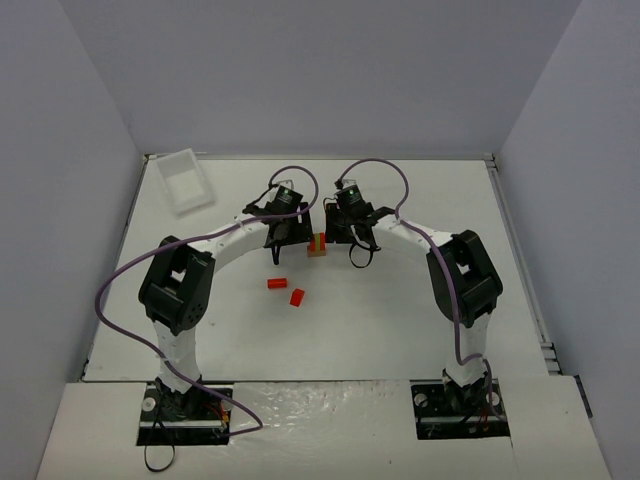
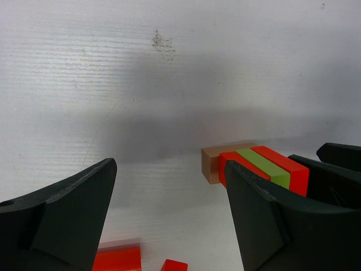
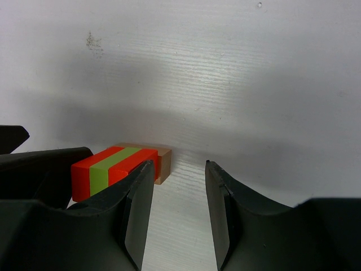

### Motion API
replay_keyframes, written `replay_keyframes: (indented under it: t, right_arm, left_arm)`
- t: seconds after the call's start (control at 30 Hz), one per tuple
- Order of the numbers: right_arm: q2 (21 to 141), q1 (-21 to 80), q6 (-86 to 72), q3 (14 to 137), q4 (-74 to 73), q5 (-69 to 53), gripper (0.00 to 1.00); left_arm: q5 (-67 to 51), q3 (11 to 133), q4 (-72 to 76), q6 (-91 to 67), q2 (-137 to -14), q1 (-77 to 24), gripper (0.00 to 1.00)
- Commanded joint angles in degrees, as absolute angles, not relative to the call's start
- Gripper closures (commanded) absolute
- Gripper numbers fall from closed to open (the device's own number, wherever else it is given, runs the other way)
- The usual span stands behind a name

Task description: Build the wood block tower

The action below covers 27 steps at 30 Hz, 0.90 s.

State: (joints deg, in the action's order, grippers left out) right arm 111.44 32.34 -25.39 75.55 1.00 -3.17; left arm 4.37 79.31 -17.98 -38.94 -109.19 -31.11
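Pincer jaws are being held apart, empty: left pincer [image 2: 169, 166], right pincer [image 3: 179, 165].
Tan-red-green-red wooden block tower [image 1: 317, 243] is being flanked on the white tabletop [image 1: 400, 330]; two loose red wooden blocks [image 1: 277, 283] are being left unstacked nearby.

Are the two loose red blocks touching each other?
Apart. The top view shows bare table between the left red block and the right red block.

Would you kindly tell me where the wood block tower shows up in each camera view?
Top external: wood block tower at the centre of the picture.
Left wrist: right of centre, low.
Right wrist: lower left.
Shared landmark: its lime-green piece.
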Motion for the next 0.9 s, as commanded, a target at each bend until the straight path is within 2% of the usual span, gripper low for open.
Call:
replay_keyframes:
  t: [0.0,0.37,0.5,0.87]
  right_arm:
    - [109.2,33.3,-26.2,76.8,2.2,-3.2,0.61]
    - [108.7,33.3,-25.7,76.5,2.1,-2.3,0.61]
    - [108.5,33.2,-25.5,76.3,2.2,-1.8,0.61]
    - [107.5,33.1,-24.5,76.0,1.8,-0.2,0.61]
  left_arm:
    - [3.9,81.6,-17.0,-38.7,-107.9,-31.4,0.26]
    - [5.2,81.5,-18.1,-38.7,-107.4,-31.4,0.24]
    - [5.8,81.6,-18.5,-38.5,-107.1,-31.2,0.19]
    - [7.2,80.7,-19.4,-38.2,-105.6,-30.5,0.14]
